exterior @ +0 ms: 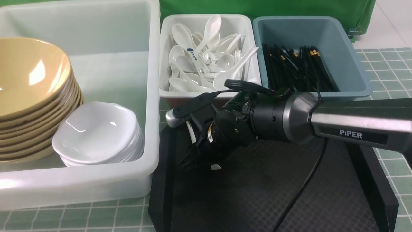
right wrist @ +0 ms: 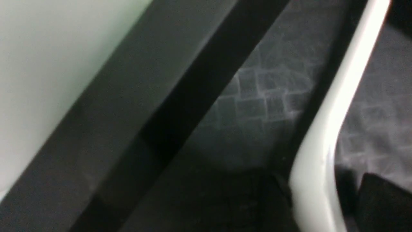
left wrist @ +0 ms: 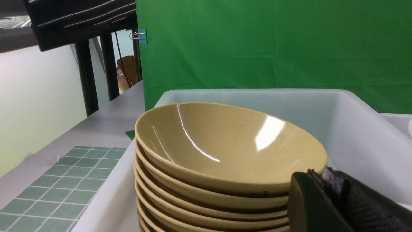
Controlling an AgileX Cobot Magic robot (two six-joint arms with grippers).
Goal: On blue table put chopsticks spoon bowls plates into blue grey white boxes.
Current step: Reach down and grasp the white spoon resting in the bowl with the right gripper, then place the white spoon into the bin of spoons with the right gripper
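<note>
Spoon: a glossy white ceramic soup spoon (right wrist: 322, 145); only a curved strip of it shows, blurred, close over the floor of the black textured plastic tray (exterior: 257, 193).
Right gripper (exterior: 193, 162): low over the tray's left part, pointing down and left. Dark fingers (right wrist: 383, 199) flank the spoon, but whether they pinch it cannot be told.
Tray's neighbours: a large translucent whitish tub (exterior: 151, 96) on its left, a white rectangular bin (exterior: 180, 94) heaped with white spoons (exterior: 199, 61) behind it, and next to that a blue-grey bin (exterior: 347, 58) of black chopsticks (exterior: 296, 67).
Tub contents: stacked tan-yellow bowls (exterior: 29, 80) and stacked white plates (exterior: 96, 132).
Left gripper (left wrist: 318, 175): fingers pressed together, empty, just beside the bowls.
Table (exterior: 396, 64): green-teal squares.
</note>
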